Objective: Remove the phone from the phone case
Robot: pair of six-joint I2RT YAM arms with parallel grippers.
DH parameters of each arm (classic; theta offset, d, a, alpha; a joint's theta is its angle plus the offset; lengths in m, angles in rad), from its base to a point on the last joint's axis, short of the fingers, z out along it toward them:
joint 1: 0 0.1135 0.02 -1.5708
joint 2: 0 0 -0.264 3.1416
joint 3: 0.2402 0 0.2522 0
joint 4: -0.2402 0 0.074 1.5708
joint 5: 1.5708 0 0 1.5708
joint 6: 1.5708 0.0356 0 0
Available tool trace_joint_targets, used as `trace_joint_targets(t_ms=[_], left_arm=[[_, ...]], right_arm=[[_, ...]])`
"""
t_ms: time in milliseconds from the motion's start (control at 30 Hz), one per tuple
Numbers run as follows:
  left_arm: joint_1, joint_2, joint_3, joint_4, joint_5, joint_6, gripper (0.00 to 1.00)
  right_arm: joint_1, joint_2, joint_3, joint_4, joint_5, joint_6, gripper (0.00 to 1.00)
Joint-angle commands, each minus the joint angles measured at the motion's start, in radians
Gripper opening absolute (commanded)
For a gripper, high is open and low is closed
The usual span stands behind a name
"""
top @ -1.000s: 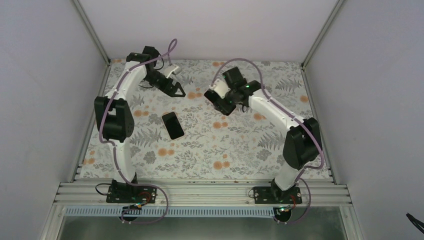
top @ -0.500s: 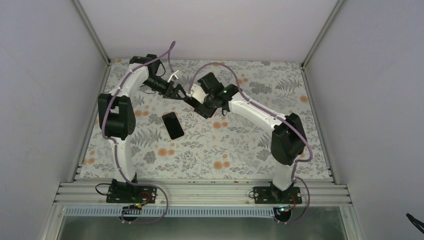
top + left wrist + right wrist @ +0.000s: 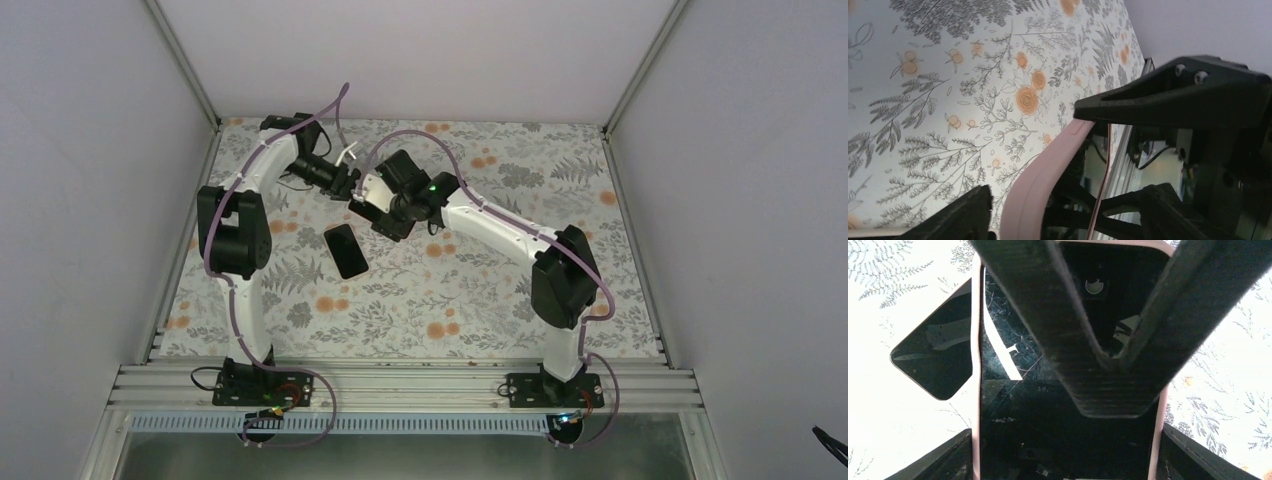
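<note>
My right gripper (image 3: 368,203) is shut on the phone case (image 3: 976,390), a pink case held by its two long sides above the back of the table. The phone (image 3: 1048,440) sits in it, its glossy black face turned to the right wrist camera. My left gripper (image 3: 350,188) meets it from the left and is open. Its jaws straddle the far end of the case, one ribbed finger (image 3: 1083,355) across the phone's face. In the left wrist view the pink case edge (image 3: 1038,175) runs curved between my own fingers, a small gap on the left side.
A second flat black phone-shaped slab (image 3: 346,250) lies on the floral table just in front of the two grippers and shows beside the case (image 3: 933,362). White walls close in the table at back and sides. The right gripper's finger (image 3: 1173,95) fills the left wrist view's upper right.
The right arm swung left with the case toward the left gripper. The left gripper moved in to meet it and its jaws narrowed around the case's end. The black slab stayed put.
</note>
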Motion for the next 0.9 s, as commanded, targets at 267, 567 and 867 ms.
trace_joint_targets(t_ms=[267,567,867], left_arm=[[0.0,-0.027,-0.055,-0.008,0.085,0.032,0.34],[-0.002,-0.077,-0.04,-0.008,0.148,0.051,0.02],[-0.008,-0.248,-0.125,-0.008,-0.046,0.305,0.02]], right_arm=[[0.012,-0.009,0.034,0.081,0.03,0.002,0.6],[0.0,-0.029,0.006,0.036,-0.003,-0.021,1.0],[-0.298,-0.109,0.025,-0.366,-0.592,-0.324,1.0]])
